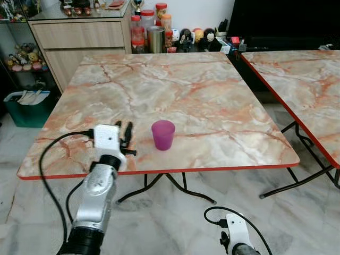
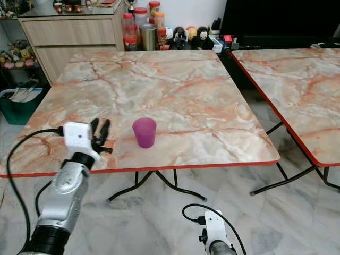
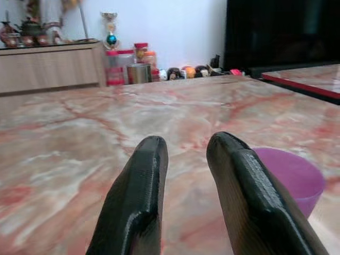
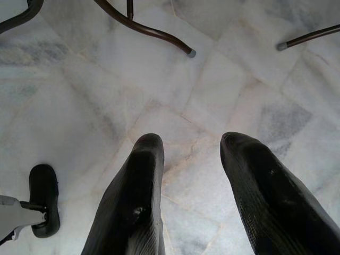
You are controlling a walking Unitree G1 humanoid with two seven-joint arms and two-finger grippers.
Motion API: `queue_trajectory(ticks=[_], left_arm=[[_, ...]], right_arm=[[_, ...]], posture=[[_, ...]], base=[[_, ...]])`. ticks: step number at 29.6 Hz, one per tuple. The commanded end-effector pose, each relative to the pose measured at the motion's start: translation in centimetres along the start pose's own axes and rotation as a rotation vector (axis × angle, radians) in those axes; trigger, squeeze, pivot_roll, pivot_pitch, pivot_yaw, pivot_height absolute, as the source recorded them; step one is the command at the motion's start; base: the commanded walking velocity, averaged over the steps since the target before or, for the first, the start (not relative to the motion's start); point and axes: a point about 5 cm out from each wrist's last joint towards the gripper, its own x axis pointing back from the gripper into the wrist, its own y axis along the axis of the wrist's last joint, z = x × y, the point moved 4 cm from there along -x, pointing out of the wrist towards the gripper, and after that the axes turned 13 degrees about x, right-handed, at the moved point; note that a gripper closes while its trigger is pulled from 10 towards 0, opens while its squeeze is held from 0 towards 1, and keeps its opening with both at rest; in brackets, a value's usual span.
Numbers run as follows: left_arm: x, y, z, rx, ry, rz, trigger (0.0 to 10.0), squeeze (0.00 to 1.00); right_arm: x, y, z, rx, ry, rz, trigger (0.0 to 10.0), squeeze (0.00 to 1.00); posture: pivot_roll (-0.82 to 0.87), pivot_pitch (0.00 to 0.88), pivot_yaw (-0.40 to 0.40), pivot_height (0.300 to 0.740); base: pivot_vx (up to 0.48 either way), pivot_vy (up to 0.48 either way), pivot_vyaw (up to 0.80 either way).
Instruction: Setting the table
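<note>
A purple cup [image 1: 163, 134] stands upright near the front edge of the marble-patterned table [image 1: 175, 90]. My left gripper [image 1: 124, 127] hovers over the tabletop just left of the cup, a short gap away, open and empty. In the left wrist view the cup [image 3: 292, 178] sits beside the black fingers [image 3: 139, 196], not between them. My right arm [image 1: 236, 234] hangs low below the table; its gripper [image 4: 186, 146] is open over the floor.
A second marble table [image 1: 303, 85] stands to the right with a gap between. At the back are a wooden cabinet [image 1: 79, 34], jars and a metal tin [image 1: 155, 38], and small figurines. A green bin [image 1: 29, 106] sits at left. The table's metal legs [image 1: 175, 186] cross the tiled floor.
</note>
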Motion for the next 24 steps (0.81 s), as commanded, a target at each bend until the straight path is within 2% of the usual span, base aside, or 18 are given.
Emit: queue_trajectory(ticks=[1,2,3,12,19,24], left_arm=[[-0.4,-0.2,-0.2,0.019,-0.002,0.017,10.0,1.0],[-0.7,-0.1,-0.3,0.033,-0.003,0.015,10.0,0.27],[-0.9,-0.1,-0.5,0.04,-0.008,0.015,10.0,0.0],[-2.3,0.8,-0.7,0.033,-0.003,-0.017,10.0,0.0],[-2.8,1.5,-0.1,0.028,0.013,-0.043,10.0,0.0],[-2.7,1.6,0.1,0.026,0.017,-0.047,10.0,0.0]], right_arm=[[0.0,0.0,0.0,0.004,-0.003,-0.003,10.0,0.0],[0.0,0.0,-0.1,0.005,-0.003,-0.004,10.0,0.0],[0.0,0.0,-0.1,0.003,-0.003,-0.008,10.0,0.0],[0.0,0.0,0.0,0.001,-0.002,-0.004,10.0,0.0],[0.0,-0.1,0.5,-0.018,0.019,0.001,10.0,0.0],[0.1,-0.3,0.5,-0.006,0.016,0.003,10.0,0.0]], posture=[[0.09,0.0,-0.011,0.714],[0.09,0.0,-0.011,0.714],[0.09,0.0,-0.009,0.714],[0.09,0.0,-0.011,0.714],[0.09,0.0,-0.012,0.714],[0.09,0.0,-0.011,0.7]], base=[[0.0,0.0,0.0],[0.0,0.0,0.0],[0.0,0.0,0.0],[0.0,0.0,0.0],[0.0,0.0,0.0],[0.245,0.0,0.0]])
